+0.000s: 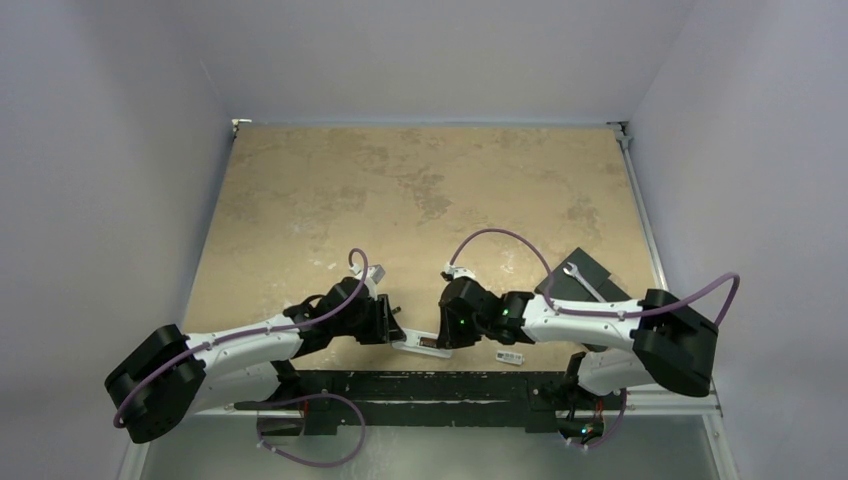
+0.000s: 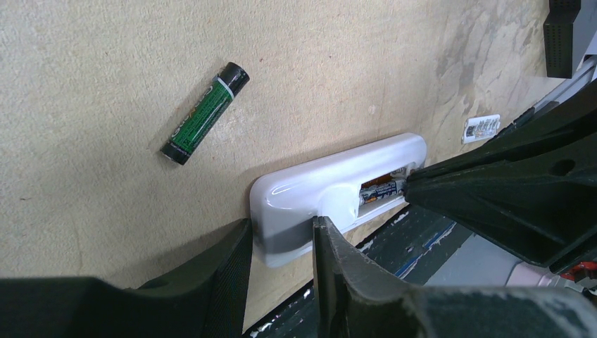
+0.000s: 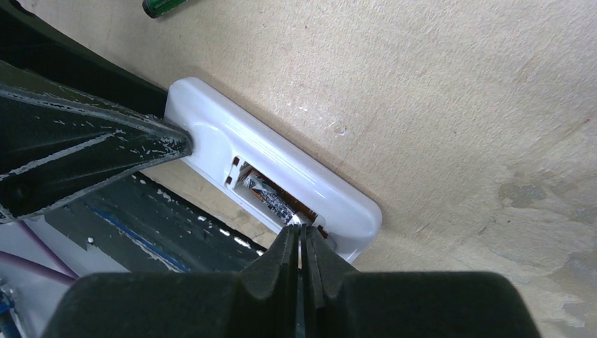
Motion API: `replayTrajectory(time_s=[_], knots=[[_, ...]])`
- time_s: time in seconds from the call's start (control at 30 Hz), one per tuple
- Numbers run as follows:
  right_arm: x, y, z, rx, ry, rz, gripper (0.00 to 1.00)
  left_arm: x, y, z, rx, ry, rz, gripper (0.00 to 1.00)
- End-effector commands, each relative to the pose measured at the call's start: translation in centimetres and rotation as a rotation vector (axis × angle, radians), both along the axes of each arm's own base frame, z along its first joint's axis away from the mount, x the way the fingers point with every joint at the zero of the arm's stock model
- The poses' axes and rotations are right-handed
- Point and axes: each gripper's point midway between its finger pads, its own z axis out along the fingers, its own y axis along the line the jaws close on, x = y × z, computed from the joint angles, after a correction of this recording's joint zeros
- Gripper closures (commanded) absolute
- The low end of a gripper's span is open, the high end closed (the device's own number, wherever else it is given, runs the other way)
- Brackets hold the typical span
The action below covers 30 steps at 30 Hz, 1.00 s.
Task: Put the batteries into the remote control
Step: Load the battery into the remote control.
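The remote control (image 2: 331, 189) lies back-up at the near edge of the table (image 1: 420, 190), with its compartment open. The left gripper (image 2: 281, 227) has its jaws closed across one end of the remote, pinching it steady. The right gripper (image 3: 301, 239) works at the remote's opposite end. Its jaws are pressed together with only a hairline between them and hold nothing. Their joined tip bears on the end of the seated battery (image 3: 271, 198), by the compartment's end wall. That cell's long axis runs along the remote's length, so this looks like the last nudge to bed the first cell.

The loose battery (image 2: 205, 113) lies flat on the table beyond the remote, on the side away from the table's near edge. It sits off the end that the left gripper holds, and apart from the remote. Its long axis slants against the remote's, neither in line nor square to it.

From the right jaws, that cell lies past the whole length of the remote and beside the left gripper. The left arm is nearer to it but is busy bracing the remote. The fetch therefore probably falls to the right arm, which would have to lift clear, cross over, spread its jaws and turn to close across the cell's width. A small white cover piece (image 2: 481, 128) lies off the remote's right-gripper end. I cannot tell whether the second slot is clear.
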Motion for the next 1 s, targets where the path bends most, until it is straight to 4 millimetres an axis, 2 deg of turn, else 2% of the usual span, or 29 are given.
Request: replayTrajectory(time_s=[0.0,0.23,0.57,0.83,0.97], knots=[[-0.2,1.3,0.4,0.057,-0.005,0.043,0.9,-1.3,1.1,-1.6,0.053,0.055,-0.011,0.7],[-0.5,1.9,0.4,0.057,-0.01,0.099,1.0,-1.2,1.0,-1.7,0.054,0.055,-0.013,0.7],[-0.8,3.1,0.3,-0.058,-0.058,0.209,1.0,-1.2,1.1,-1.7,0.057,0.053,-0.015,0.7],[-1.6,3.5,-0.8,-0.197,-0.085,0.31,1.0,-1.2,1.2,-1.7,0.06,0.054,-0.013,0.7],[-0.9,3.4,-0.1,-0.23,-0.12,0.312,0.95,-1.3,1.2,-1.7,0.061,0.053,-0.012,0.7]])
